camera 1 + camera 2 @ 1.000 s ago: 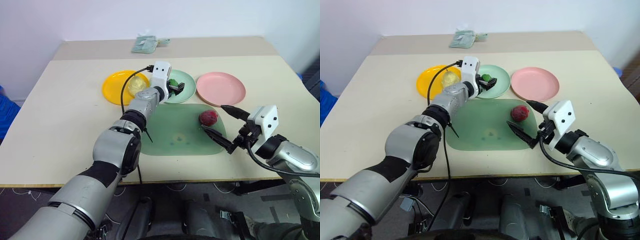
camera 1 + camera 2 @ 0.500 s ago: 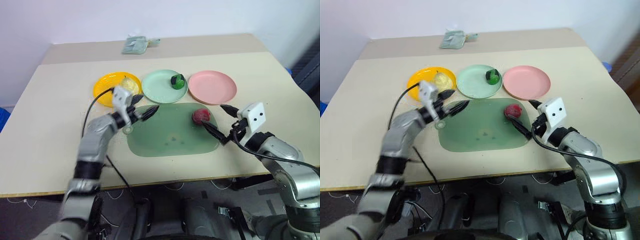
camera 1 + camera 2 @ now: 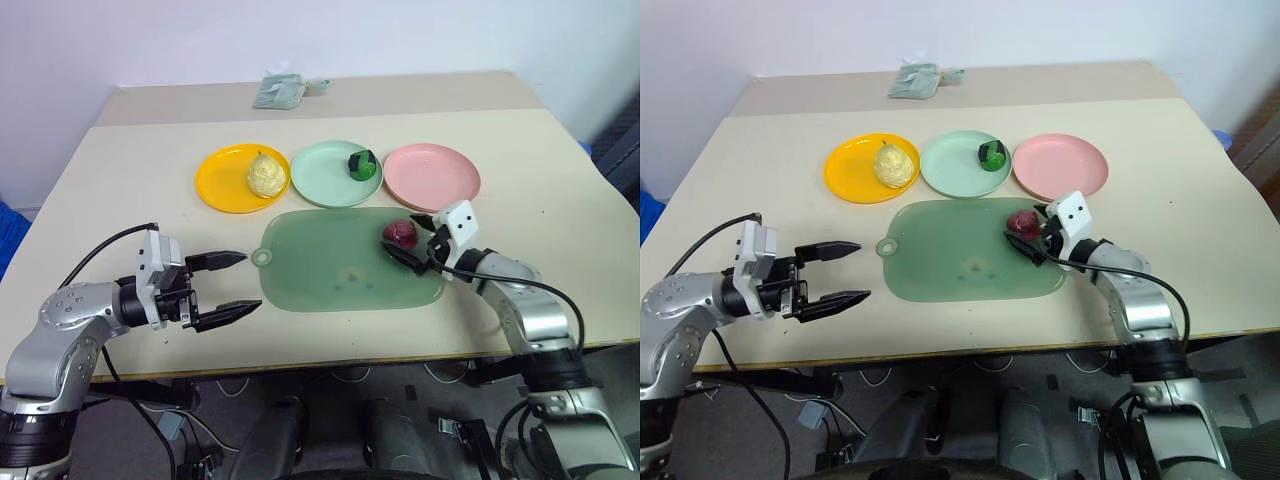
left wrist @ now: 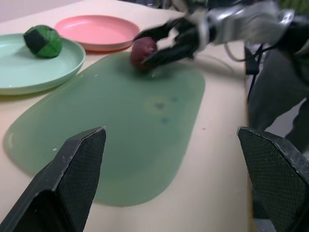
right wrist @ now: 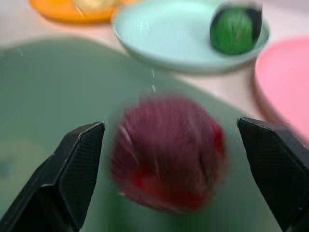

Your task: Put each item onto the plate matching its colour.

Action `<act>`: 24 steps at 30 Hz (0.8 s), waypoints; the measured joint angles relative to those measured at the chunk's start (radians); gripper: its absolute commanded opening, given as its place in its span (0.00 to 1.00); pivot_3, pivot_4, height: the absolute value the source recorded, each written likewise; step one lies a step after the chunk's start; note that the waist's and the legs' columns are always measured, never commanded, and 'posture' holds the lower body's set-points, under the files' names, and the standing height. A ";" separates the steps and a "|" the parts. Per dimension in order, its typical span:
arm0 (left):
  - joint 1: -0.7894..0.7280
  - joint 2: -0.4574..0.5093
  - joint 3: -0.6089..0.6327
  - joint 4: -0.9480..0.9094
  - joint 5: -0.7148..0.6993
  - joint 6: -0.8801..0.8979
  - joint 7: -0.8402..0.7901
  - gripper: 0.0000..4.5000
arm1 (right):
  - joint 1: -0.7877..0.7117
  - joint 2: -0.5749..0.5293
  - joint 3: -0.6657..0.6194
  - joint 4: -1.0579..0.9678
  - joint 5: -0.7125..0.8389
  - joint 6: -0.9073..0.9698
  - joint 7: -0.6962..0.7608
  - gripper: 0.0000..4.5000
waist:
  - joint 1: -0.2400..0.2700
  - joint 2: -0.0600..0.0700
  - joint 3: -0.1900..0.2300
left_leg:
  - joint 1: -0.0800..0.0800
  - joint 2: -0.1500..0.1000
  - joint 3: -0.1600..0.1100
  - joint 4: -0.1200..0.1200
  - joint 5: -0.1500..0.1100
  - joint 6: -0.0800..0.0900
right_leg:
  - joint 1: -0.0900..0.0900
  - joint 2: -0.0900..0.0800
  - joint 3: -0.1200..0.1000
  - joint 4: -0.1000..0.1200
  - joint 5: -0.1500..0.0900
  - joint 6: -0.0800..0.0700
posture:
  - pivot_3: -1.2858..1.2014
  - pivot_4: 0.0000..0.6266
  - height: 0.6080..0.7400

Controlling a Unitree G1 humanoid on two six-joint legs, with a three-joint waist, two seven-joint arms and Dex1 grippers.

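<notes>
The dark red item [image 3: 399, 234] lies on the right part of the green mat. My right gripper [image 3: 1028, 227] is open, one finger on each side of it, and I cannot tell whether they touch it. From the right wrist, the red item [image 5: 166, 150] sits between the fingertips. The pale yellow item [image 3: 265, 176] rests on the orange-yellow plate [image 3: 222, 185]. On the mint plate [image 3: 325, 175] sits the dark green item [image 3: 361, 164]. The pink plate [image 3: 432, 177] holds nothing. My left gripper [image 3: 250, 280] hangs open and holding nothing over the near left of the table, beside the mat's left end.
The large translucent green mat [image 3: 330, 270] lies in front of the three plates. A folded greenish packet [image 3: 280, 92] lies near the table's far edge. A black cable loops off my left wrist. The table's front edge runs just below both arms.
My left gripper has drawn back from the mint plate to the near left of the table. The right gripper has gone forward and down until its fingers flank the red item.
</notes>
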 measured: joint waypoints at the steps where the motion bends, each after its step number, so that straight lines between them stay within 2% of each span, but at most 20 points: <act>1: 0.014 0.000 0.004 -0.015 -0.002 0.000 0.013 1.00 | -0.012 0.006 0.006 0.033 -0.008 -0.012 0.006 0.94 | -0.001 0.000 0.000 | 0.000 0.000 0.000 0.000 0.000 0.000 | 0.000 0.000 0.000 0.000 0.000 0.000 | 0.52 0.24 1.00; 3: 0.040 -0.001 0.004 -0.040 -0.003 0.000 0.038 1.00 | -0.030 0.010 0.005 0.085 -0.018 -0.031 0.014 0.81 | -0.002 0.000 0.000 | 0.000 0.000 0.001 0.000 0.000 0.000 | 0.000 0.000 0.001 0.000 0.000 0.000 | 0.52 0.24 1.00; 6: 0.062 -0.009 0.008 -0.066 -0.007 0.001 0.078 1.00 | -0.053 0.014 0.003 0.109 -0.031 -0.052 0.018 0.53 | -0.002 0.000 0.000 | 0.000 0.000 0.000 0.000 0.000 0.000 | 0.000 0.000 0.000 0.000 0.000 0.000 | 0.52 0.24 1.00; 11: 0.095 -0.016 0.025 -0.101 -0.025 0.004 0.125 1.00 | -0.095 0.034 -0.013 0.108 -0.033 -0.057 0.001 0.53 | -0.004 0.001 0.000 | 0.000 0.000 0.001 -0.001 0.000 0.000 | 0.000 0.000 0.000 0.000 0.000 0.000 | 0.52 0.24 1.00; 16: 0.113 -0.036 0.026 -0.122 -0.034 0.010 0.178 1.00 | -0.227 0.040 -0.059 0.136 0.002 -0.015 -0.012 0.53 | -0.006 0.001 0.001 | 0.000 0.000 0.001 -0.001 0.000 0.000 | 0.000 0.000 0.001 0.000 0.000 0.000 | 0.52 0.24 1.00; 20: 0.118 -0.058 0.021 -0.180 -0.033 0.030 0.262 1.00 | -0.447 0.045 -0.107 0.363 0.001 0.005 -0.059 0.53 | -0.007 0.001 0.001 | 0.000 0.000 0.000 -0.002 0.000 -0.001 | 0.000 0.000 0.000 0.000 0.000 0.000 | 0.52 0.24 1.00; 24: 0.120 -0.059 0.025 -0.252 -0.051 0.055 0.329 1.00 | -0.628 0.044 -0.128 0.701 -0.043 -0.059 -0.110 0.53 | -0.007 0.001 0.001 | 0.000 0.000 0.001 -0.005 0.004 -0.006 | 0.000 0.000 0.000 -0.001 -0.001 -0.002 | 0.52 0.24 1.00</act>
